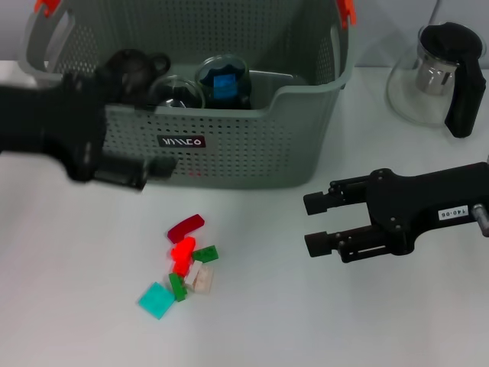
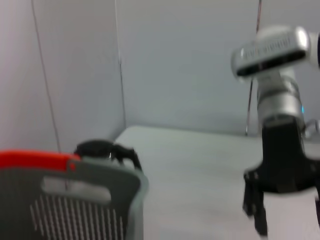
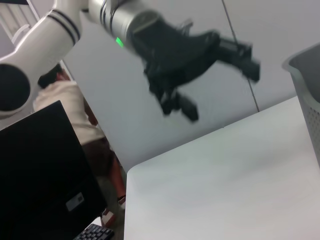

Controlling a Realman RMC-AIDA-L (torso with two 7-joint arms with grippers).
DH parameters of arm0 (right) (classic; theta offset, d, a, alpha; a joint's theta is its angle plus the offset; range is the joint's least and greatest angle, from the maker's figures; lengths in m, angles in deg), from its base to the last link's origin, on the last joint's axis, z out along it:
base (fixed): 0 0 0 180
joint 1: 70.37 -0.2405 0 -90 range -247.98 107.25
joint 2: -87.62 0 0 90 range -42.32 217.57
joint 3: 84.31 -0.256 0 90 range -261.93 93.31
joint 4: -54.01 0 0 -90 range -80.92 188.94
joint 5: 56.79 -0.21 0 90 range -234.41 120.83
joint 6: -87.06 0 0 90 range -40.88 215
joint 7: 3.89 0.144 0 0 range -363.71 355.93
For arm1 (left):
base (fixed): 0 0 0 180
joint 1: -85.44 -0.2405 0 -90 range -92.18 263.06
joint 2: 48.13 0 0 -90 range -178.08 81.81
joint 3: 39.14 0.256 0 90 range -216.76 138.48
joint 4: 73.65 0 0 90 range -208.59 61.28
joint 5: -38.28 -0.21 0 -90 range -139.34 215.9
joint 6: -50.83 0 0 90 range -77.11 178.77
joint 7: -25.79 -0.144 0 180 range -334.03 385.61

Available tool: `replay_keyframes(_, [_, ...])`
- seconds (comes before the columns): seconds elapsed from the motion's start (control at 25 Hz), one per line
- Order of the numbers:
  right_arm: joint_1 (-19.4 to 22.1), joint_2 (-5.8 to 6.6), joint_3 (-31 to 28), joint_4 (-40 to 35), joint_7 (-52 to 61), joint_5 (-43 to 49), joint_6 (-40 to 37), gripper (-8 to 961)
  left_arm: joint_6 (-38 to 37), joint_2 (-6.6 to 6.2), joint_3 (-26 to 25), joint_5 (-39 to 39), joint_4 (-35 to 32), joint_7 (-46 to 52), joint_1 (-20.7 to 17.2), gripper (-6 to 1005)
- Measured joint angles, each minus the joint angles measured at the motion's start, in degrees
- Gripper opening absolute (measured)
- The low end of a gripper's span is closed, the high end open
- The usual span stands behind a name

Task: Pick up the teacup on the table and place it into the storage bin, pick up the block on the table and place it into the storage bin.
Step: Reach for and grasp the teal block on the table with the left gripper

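Observation:
The storage bin (image 1: pixel 252 145) stands at the back centre of the table. Inside it lie a clear glass teacup (image 1: pixel 177 93) and a dark round cup (image 1: pixel 225 82) with a blue block (image 1: pixel 224 84) in it. Several loose blocks (image 1: pixel 187 264), red, green, white and teal, lie on the table in front of the bin. My left gripper (image 1: pixel 145 172) hovers blurred at the bin's front left corner; the right wrist view shows the left gripper (image 3: pixel 220 90) open and empty. My right gripper (image 1: pixel 317 223) stands open and empty to the right of the blocks, and this right gripper (image 2: pixel 285 215) also shows in the left wrist view.
A glass teapot (image 1: pixel 435 73) with a black lid and handle stands at the back right. The bin's orange handle clips (image 1: pixel 348 11) rise at its top corners. Bare white table (image 1: pixel 344 321) lies in front and to the right.

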Motion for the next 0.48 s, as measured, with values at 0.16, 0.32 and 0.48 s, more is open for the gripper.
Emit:
replay_keyframes(0.16, [-0.2, -0.12, 0.0, 0.0, -0.1, 0.0, 0.5, 746, 0.2, 1.9, 1.6, -3.6, -4.1, -2.4, -4.0, 893])
replay_keyframes(0.32, [-0.7, -0.3, 0.0, 0.9, -0.9, 0.0, 0.9, 746, 0.1, 2.31, 3.4, -8.4, -4.1, -4.0, -5.1, 894])
replay_keyframes(0.48, [-1.1, -0.32, 0.1, 1.9, -1.1, 0.0, 1.3, 746, 0.6, 2.47, 6.4, -14.0, -1.5, -4.2, -4.8, 895])
